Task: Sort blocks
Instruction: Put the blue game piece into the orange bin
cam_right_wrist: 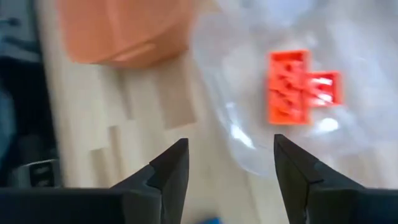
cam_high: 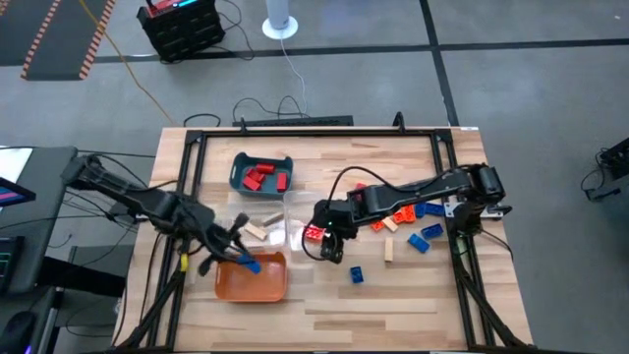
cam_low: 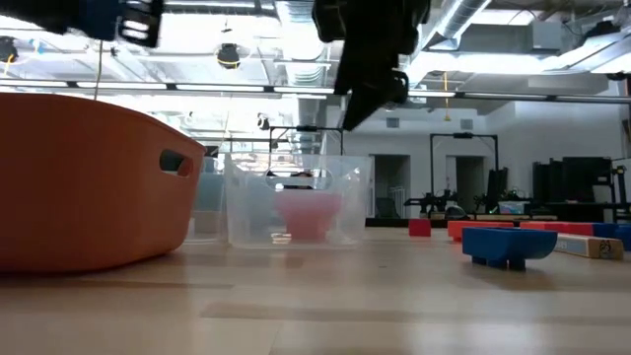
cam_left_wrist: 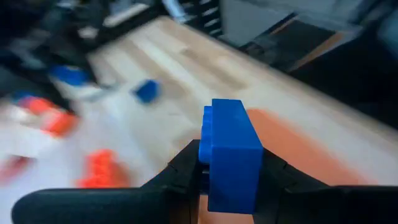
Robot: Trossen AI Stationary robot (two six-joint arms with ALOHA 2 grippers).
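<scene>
My left gripper [cam_high: 243, 259] hovers over the orange tray [cam_high: 257, 285], shut on a blue block [cam_left_wrist: 231, 152]. My right gripper [cam_right_wrist: 230, 163] is open and holds nothing; it hangs above the near right side of the clear tray [cam_high: 298, 234]. Two orange-red blocks [cam_right_wrist: 298, 87] lie flat on that tray's floor. The teal tray [cam_high: 238, 169] holds red blocks [cam_high: 263, 177]. Tan blocks [cam_high: 257, 231] lie left of the clear tray. One blue block [cam_high: 356, 274] rests alone on the table, also seen in the low view [cam_low: 508, 245]. Mixed blocks [cam_high: 405, 220] lie scattered to the right. My left gripper pinches the blue block [cam_left_wrist: 231, 152] between its two fingers [cam_left_wrist: 186, 167], one on each broad face. The block stands on end, with its studded side [cam_left_wrist: 207, 134] turned sideways, and rises past the fingertips. It is lifted clear, above the orange tray.
A lone tan block [cam_high: 389, 251] lies near the right-hand pile. In the low view the orange tray [cam_low: 89, 187] and the clear tray [cam_low: 296, 202] stand side by side. The table's near strip [cam_high: 393, 315] is bare wood. A dark frame [cam_high: 314, 133] runs along the table's edges.
</scene>
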